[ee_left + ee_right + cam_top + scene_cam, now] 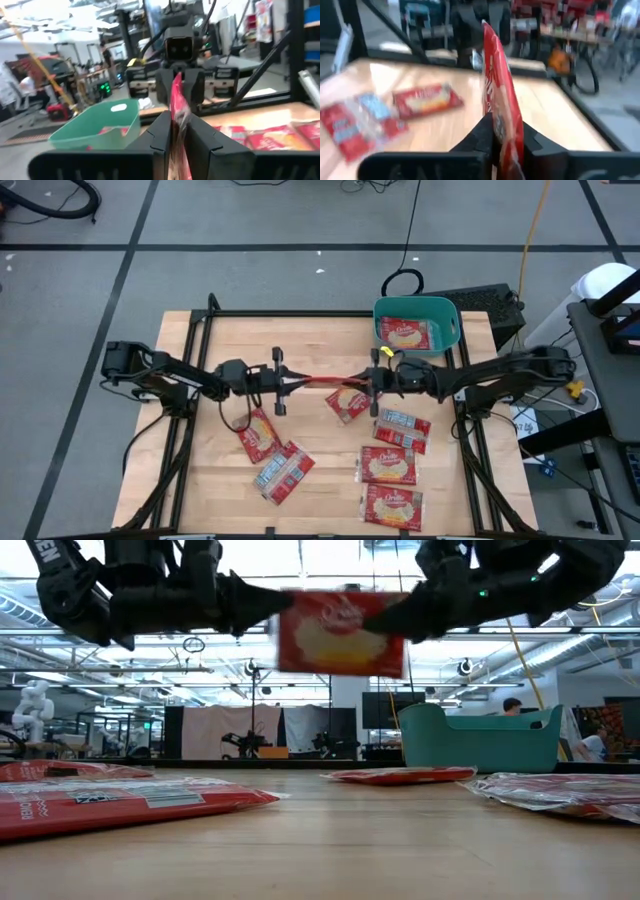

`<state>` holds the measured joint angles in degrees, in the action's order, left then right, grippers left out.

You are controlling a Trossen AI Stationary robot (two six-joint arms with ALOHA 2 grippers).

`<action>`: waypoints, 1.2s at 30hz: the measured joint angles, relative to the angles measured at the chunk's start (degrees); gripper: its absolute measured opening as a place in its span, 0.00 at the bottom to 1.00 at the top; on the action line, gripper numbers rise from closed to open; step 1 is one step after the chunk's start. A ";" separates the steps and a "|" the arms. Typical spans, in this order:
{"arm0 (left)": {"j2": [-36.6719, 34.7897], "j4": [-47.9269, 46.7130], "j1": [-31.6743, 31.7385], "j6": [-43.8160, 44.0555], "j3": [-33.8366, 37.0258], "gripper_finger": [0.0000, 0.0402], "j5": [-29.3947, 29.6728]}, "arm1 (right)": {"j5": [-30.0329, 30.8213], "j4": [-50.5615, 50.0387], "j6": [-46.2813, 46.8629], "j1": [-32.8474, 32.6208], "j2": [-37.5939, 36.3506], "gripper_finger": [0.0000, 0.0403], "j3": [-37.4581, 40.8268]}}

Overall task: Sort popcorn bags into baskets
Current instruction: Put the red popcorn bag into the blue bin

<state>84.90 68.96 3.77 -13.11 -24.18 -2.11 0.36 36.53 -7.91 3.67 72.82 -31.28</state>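
Currently the left gripper (pixel 292 382) and the right gripper (pixel 366 383) face each other above the table centre, each closed on one end of the same popcorn bag (pixel 340 632). In both wrist views the fingers pinch the packet's edge. The bag is held clear of the table, its long axis running arm to arm and its printed face vertical.

From the right gripper, the teal basket (pixel 450 315) lies just beyond, at the far right part of the table, with one packet (pixel 407 333) already inside. The right arm is nearer to it. Judged from this, the left gripper must release before any carry. The path to the basket appears unobstructed; loose packets (pixel 388 465) lie on the near side.
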 joint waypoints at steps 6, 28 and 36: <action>-0.04 -1.69 -0.10 -0.33 0.00 0.28 7.54 | 0.92 -17.99 1.18 4.29 -12.17 0.08 -0.87; -0.09 -9.19 -0.19 7.70 0.09 0.44 8.59 | -0.01 -42.96 5.94 32.43 -23.88 0.02 -13.56; -0.09 -9.19 -0.59 8.41 0.09 0.44 8.16 | 5.83 -42.06 9.95 38.91 -25.14 0.03 -13.42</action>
<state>84.82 59.77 3.18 -4.70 -24.10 6.04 6.20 -5.54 2.04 42.59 47.67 -44.70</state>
